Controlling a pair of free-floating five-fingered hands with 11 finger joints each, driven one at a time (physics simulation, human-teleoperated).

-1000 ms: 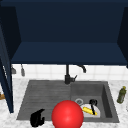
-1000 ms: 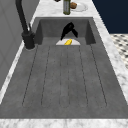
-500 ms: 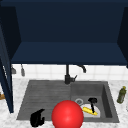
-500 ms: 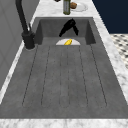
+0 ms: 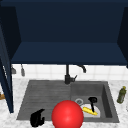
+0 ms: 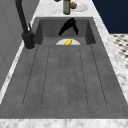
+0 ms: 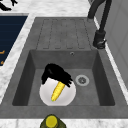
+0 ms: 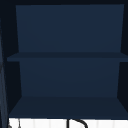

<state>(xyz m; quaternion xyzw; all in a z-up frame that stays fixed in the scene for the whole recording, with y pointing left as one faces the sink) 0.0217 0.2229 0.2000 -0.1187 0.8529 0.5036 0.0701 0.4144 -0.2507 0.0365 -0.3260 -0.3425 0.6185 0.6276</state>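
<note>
The right hand (image 7: 56, 73) is over a ridged yellow corn cob (image 7: 57, 91) on a round white plate (image 7: 47, 96); the front view adds the left hand (image 5: 37, 118), fingers curled on nothing.

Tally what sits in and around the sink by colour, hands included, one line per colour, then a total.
Black: 3, the left hand, the right hand and the faucet
Yellow: 1, the corn cob
White: 1, the plate
Red: 1, the ball
Green: 1, the bottle
Total: 7

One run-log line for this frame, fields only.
right hand: over corn cob on white plate in sink basin | left hand: idle, drainboard front
</note>
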